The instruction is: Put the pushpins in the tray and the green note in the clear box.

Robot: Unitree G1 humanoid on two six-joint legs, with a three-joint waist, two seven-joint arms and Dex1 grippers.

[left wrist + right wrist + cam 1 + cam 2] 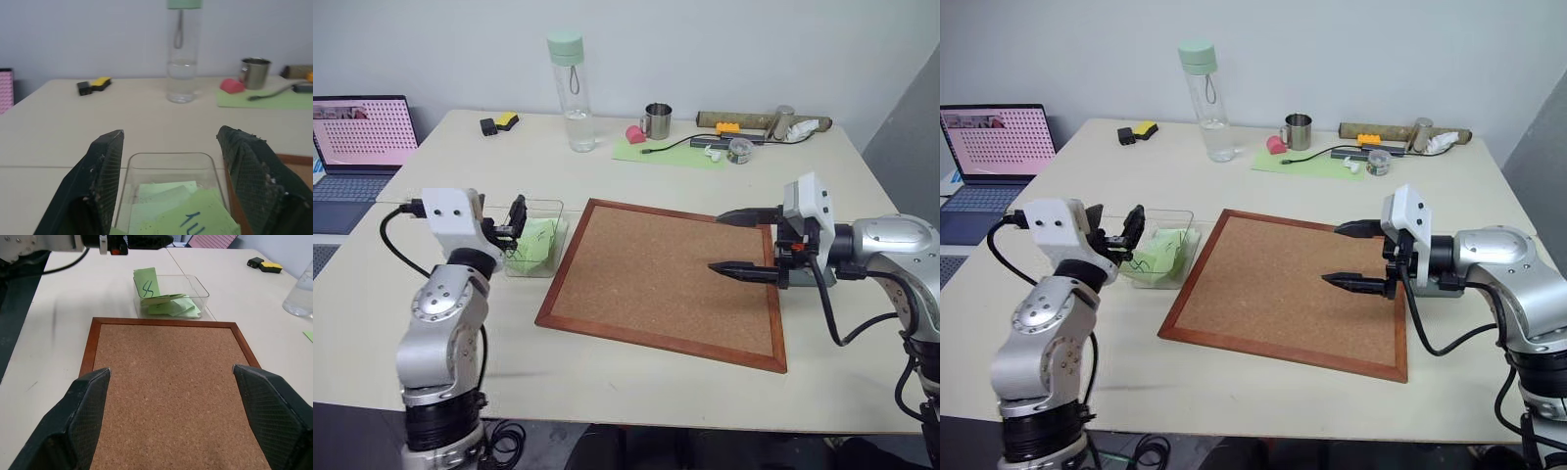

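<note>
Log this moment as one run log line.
left gripper: open, at transparent plastic clear box | light-green paper notes: in box | right gripper: open, over wood-framed corkboard

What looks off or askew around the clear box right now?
One green paper with a blue scribble leans upright against the clear box's wall, poking above the rim, while the other green papers lie flat inside. The open left claw hovers at the box. Nothing spilled or damaged.
</note>
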